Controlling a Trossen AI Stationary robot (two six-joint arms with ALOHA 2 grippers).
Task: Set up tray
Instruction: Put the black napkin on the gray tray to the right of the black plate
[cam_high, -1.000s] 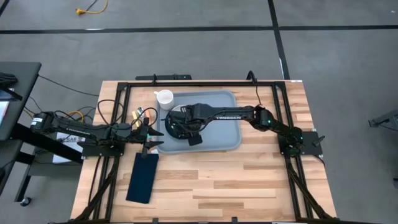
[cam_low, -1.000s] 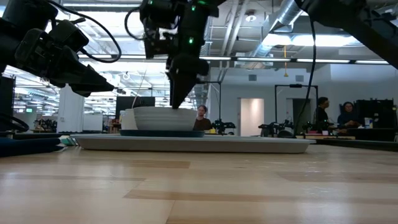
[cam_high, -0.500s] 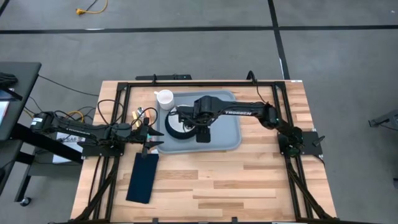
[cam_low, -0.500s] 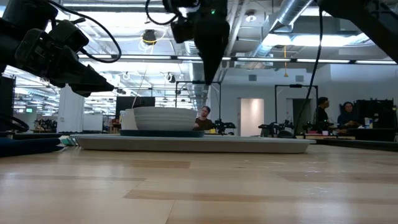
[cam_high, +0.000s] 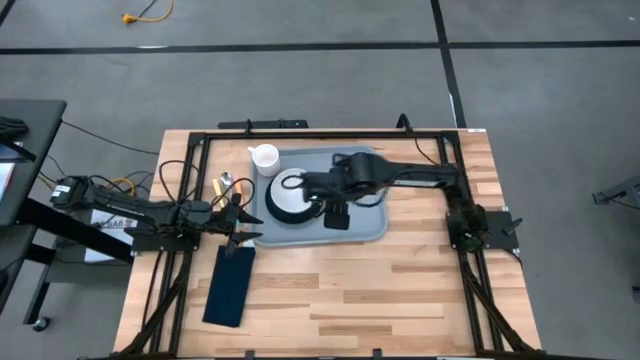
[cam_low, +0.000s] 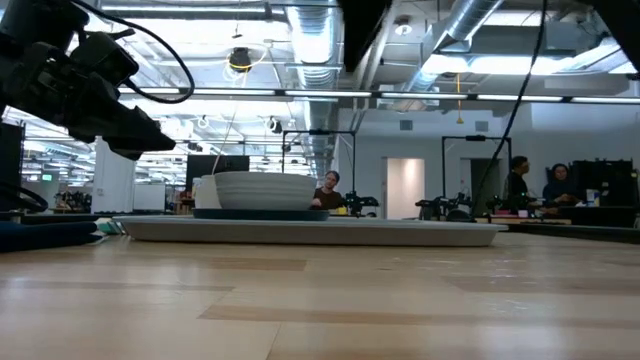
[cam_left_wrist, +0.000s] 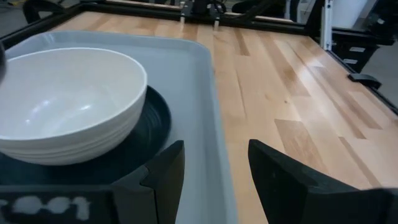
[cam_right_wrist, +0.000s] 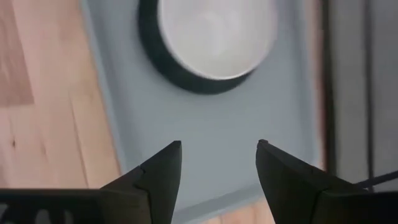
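Note:
The grey-blue tray (cam_high: 365, 215) lies flat on the table. A dark round plate (cam_left_wrist: 155, 118) sits on its left half and carries a white bowl (cam_high: 290, 196). My right gripper (cam_high: 336, 214) hangs open above the middle of the tray (cam_right_wrist: 205, 143), to the right of the bowl (cam_right_wrist: 214, 34), pointing down and touching nothing. My left gripper (cam_high: 243, 226) hovers open and level at the tray's near left corner, aimed across the tray's near rim (cam_left_wrist: 205, 112). It touches nothing.
A white cup (cam_high: 265, 157) stands by the tray's far left corner. Cutlery (cam_high: 225, 184) lies left of the tray, near my left arm. A dark navy napkin (cam_high: 230, 285) lies on the wood near the front left. Bare wood stretches to the near edge and right.
My right gripper has risen from the bowl, where its fingers reached down a second ago, and travelled toward the table's right to a spot over the tray's middle. The bowl has stayed on the plate.

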